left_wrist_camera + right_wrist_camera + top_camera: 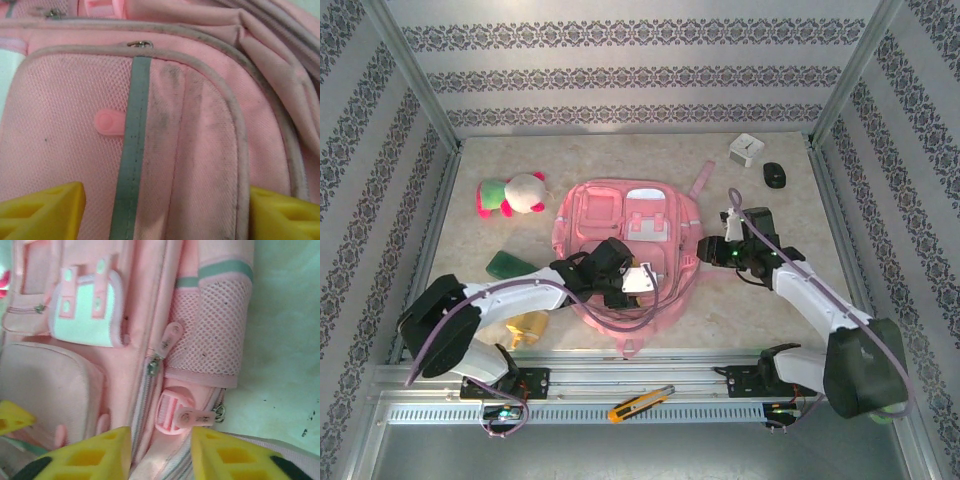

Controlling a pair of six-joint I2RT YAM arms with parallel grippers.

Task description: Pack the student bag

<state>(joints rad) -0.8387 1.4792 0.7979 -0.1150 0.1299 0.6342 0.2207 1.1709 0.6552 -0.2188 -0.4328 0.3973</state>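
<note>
Near edge: an orange utility knife (640, 402) lies on the rail (580, 375) between your arm bases. Left of the bag, you have a yellow object (528, 328) and, beyond it, a dark green one (506, 265) on the tabletop (730, 320).

The pink student bag (620, 215) lies flat mid-tabletop, front pockets up.

Left gripper (165, 200) hovers over a mesh pocket (75, 125); fingers (45, 210) wide, holding nothing.

Right gripper (160, 440) is at the bag's right side by a zip pull (170, 340) and buckle (172, 415); fingers (100, 455) narrowly parted, nothing clamped.

Far: plush toy (512, 194) left; white cube (747, 150) and black mouse (775, 174) right.
</note>
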